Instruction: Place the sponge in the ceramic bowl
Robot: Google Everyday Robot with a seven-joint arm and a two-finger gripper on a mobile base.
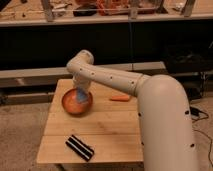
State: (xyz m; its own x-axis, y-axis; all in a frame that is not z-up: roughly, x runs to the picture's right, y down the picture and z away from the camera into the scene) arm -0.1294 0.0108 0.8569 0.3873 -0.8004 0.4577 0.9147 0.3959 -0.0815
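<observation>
The orange-brown ceramic bowl (66, 103) stands on the left part of the wooden table (105, 131). My white arm reaches down over it from the right. My gripper (79, 90) hangs at the arm's end, just above the middle of the bowl, and is mostly hidden by the wrist. It is opening at the blue sponge (80, 94), which sits low inside the bowl's rim. Whether the sponge touches the bowl's bottom I cannot tell.
A flat orange piece (120, 98) lies on the table right of the bowl. A black-and-white striped block (80, 147) lies near the front edge. Dark shelving stands behind the table, and my arm's bulk covers the table's right side.
</observation>
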